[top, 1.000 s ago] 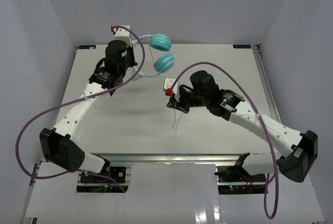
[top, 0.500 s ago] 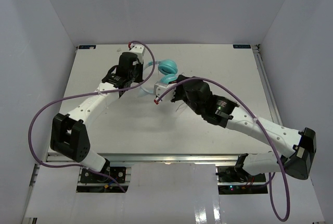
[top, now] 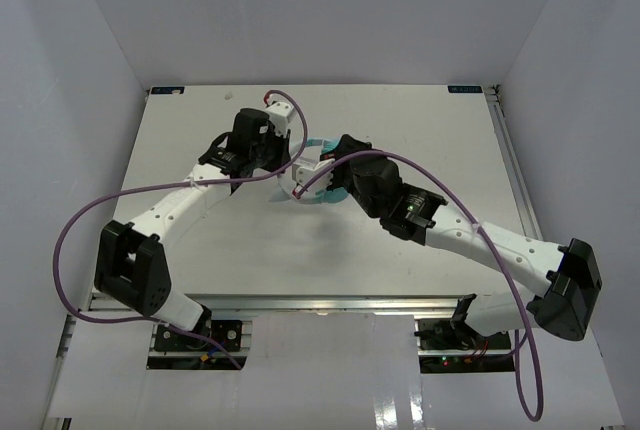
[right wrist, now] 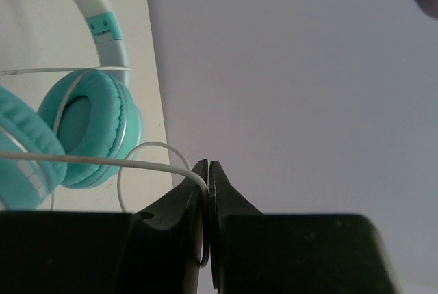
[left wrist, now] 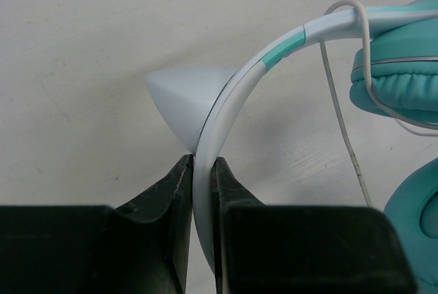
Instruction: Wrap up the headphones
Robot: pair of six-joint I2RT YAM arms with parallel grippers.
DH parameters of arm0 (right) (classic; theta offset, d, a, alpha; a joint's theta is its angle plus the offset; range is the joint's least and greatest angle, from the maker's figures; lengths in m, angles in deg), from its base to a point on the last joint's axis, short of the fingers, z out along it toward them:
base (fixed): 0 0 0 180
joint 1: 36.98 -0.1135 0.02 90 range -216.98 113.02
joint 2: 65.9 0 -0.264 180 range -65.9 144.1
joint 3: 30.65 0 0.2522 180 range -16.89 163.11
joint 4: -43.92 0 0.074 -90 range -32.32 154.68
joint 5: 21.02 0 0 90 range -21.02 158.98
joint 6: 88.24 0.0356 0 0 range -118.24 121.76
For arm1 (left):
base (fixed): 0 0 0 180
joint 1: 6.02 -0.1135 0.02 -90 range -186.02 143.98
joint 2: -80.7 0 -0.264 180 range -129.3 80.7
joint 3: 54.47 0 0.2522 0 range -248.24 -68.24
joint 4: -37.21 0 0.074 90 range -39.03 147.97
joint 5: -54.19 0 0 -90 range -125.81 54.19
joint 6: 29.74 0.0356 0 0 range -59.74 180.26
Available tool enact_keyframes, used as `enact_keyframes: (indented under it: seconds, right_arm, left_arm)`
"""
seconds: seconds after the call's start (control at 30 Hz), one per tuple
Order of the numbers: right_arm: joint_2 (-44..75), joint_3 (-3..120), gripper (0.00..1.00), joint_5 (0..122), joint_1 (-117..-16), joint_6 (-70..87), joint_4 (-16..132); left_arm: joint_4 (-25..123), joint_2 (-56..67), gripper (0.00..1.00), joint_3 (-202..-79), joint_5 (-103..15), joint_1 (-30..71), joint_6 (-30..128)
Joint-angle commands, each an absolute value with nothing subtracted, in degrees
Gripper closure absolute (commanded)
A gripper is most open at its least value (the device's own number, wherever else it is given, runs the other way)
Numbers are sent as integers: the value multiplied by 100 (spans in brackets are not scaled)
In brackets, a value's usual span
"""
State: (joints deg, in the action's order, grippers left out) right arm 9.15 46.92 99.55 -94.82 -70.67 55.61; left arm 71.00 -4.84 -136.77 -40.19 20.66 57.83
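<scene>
Nearest me, both arms bend inward from their bases at the near edge. A second ago they stood well apart, the left one up by the far edge and the right one at mid-table with a strand dangling below it. Now they have swung together over the middle of the flat white table (top: 450, 140), wrist beside wrist. I read that as one turn of the wrap under way, with the right arm carrying the lead around what the left arm holds.

The left claw (left wrist: 203, 171) is clamped shut on the thin white headband (left wrist: 274, 48) of the small teal over-ear headphones (right wrist: 92, 126). The band stands on edge between the fingers and arcs away to the round teal ear cups (left wrist: 393, 82). The thin pale cord (left wrist: 342, 130) already crosses over the band near one cup and trails down past it.

The right claw (right wrist: 207, 174) is closed too, pinching that cord at its very tips. From there the cord runs off leftward past the cups.

From above, the arms hide most of the headphones at mid-table. I cannot tell whether they are touching the table.
</scene>
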Motion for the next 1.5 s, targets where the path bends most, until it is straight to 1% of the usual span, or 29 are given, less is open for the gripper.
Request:
enact_keyframes:
  seconds: [0.0,0.27,0.47,0.67,0.93,1.07,1.17,1.27,1.47]
  right_arm:
    - [855,4764,87,9838,-9223,-7043,4872]
    - [882,4797,77,9201,-8755,-6514,4978]
    - [998,4804,76,8691,-8403,-6025,5126]
    - [1223,5084,77,7807,-7798,-5259,5486]
    - [1559,5385,80,7006,-7446,-4562,5659]
    - [1794,5631,83,6951,-7408,-4263,5759]
    - [2027,5790,88,6951,-7368,-4078,5760]
    - [2190,5843,91,6776,-7301,-3884,5934]
    - [2397,5812,92,6598,-7142,-3584,5974]
  left_arm:
    - [7121,103,100,-13589,-4729,2098,5956]
    - [7155,400,100,-13421,-5202,2116,6009]
    - [7182,557,100,-13346,-5553,2149,6208]
    - [7213,731,100,-13319,-5883,2178,6284]
    - [7214,771,100,-13310,-6282,2223,6250]
    - [7211,740,100,-13301,-6349,2246,6273]
    - [7207,723,100,-13327,-6402,2259,6281]
    - [7215,732,100,-13363,-6446,2281,6272]
    - [7197,800,100,-13453,-6601,2291,6200]
